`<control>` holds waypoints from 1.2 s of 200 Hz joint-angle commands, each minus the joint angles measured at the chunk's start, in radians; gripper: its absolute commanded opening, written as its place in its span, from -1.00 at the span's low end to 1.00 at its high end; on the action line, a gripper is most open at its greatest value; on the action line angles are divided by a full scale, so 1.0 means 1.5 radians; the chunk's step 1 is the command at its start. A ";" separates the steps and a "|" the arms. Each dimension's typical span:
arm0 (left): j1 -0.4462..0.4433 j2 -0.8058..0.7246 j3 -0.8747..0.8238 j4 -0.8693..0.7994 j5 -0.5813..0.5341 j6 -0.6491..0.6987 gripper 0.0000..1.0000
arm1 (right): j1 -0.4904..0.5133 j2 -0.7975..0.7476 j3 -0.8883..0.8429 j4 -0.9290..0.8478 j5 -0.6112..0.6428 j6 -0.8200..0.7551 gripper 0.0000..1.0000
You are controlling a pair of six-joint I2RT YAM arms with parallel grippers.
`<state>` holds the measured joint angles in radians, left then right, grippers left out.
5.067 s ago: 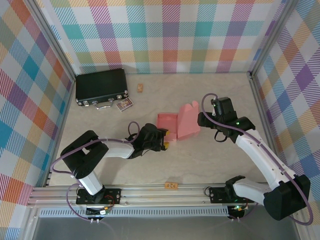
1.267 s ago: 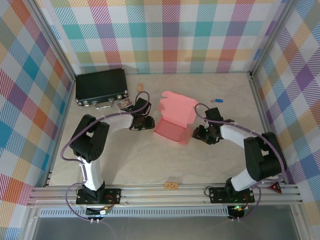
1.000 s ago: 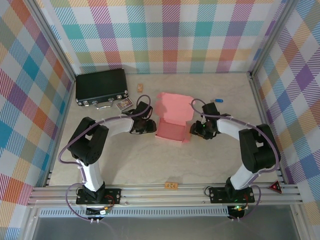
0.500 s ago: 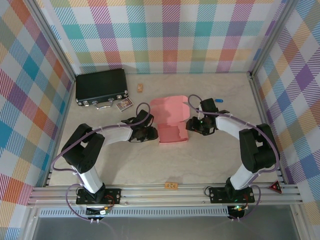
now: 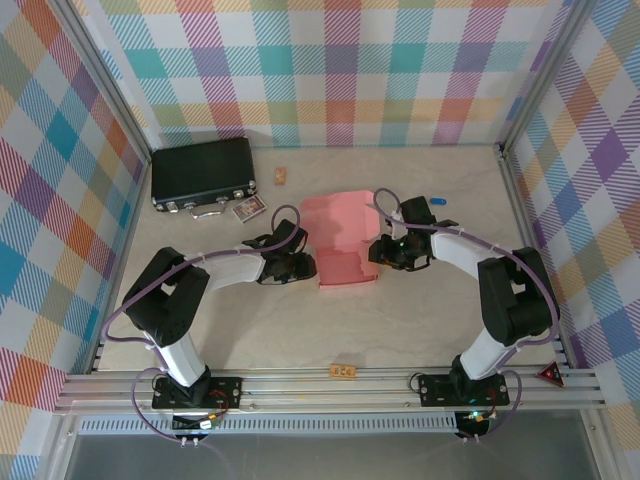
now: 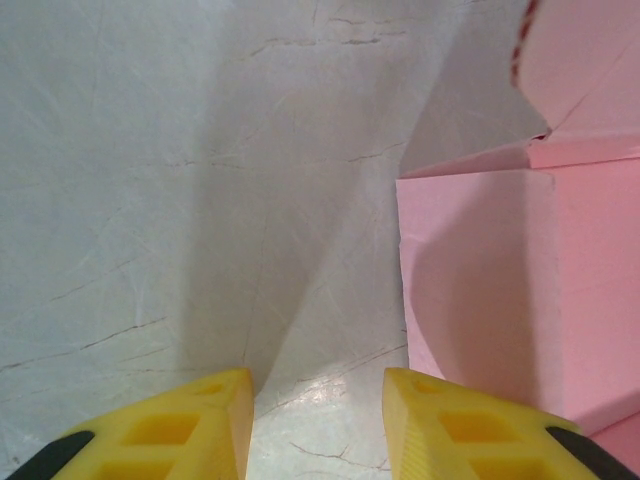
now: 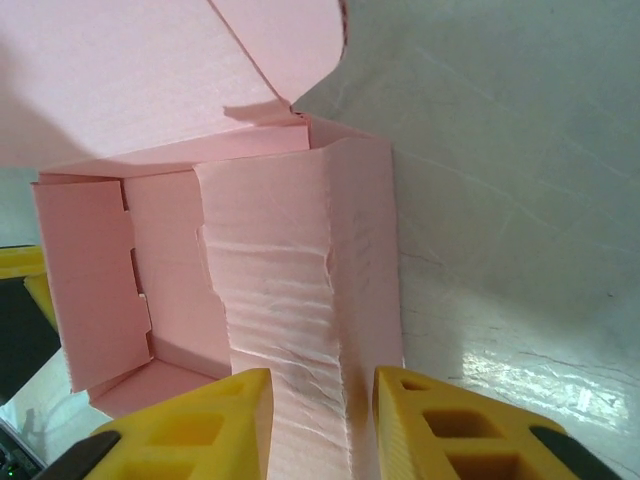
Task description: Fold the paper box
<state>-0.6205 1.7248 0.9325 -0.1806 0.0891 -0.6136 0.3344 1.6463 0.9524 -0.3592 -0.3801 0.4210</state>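
Paper box [image 5: 345, 268] was noted mid-table [image 5: 420, 310], lid raised, flanked by left gripper [image 6: 317, 385], jaws parted and empty beside one wall, and right gripper [image 7: 322, 385], jaws parted at the opposite wall.

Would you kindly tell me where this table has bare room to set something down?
The widest bare stretch lies between the paper box and the front rail, bar a small orange tag. The far right corner beyond the blue piece is free too. It is crowded around the box, flanked by the left arm and right arm, and by the black case.
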 commanded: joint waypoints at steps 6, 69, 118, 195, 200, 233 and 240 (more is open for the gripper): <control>-0.006 -0.006 -0.011 0.007 0.010 -0.003 -0.22 | 0.011 0.009 0.012 -0.003 -0.004 -0.010 -0.38; -0.006 -0.006 -0.013 0.011 0.010 -0.002 -0.22 | 0.044 0.030 0.042 -0.041 0.085 -0.003 -0.45; -0.006 0.001 -0.012 0.013 0.007 0.002 -0.22 | 0.059 0.029 0.054 -0.048 0.127 0.018 -0.46; -0.006 0.018 -0.002 0.018 0.015 0.004 -0.23 | 0.079 0.043 0.080 -0.134 0.150 -0.044 -0.38; -0.006 0.018 0.000 0.018 0.015 0.003 -0.23 | 0.080 0.044 0.083 -0.140 0.152 -0.047 -0.38; -0.006 0.017 0.002 0.014 0.013 0.002 -0.23 | 0.088 0.044 0.102 -0.182 0.179 -0.062 -0.36; -0.005 0.016 0.002 0.013 0.012 0.002 -0.23 | 0.090 0.045 0.105 -0.191 0.183 -0.065 -0.36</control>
<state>-0.6205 1.7287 0.9318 -0.1761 0.0891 -0.6132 0.4568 1.7058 1.0748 -0.5644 -0.1413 0.3607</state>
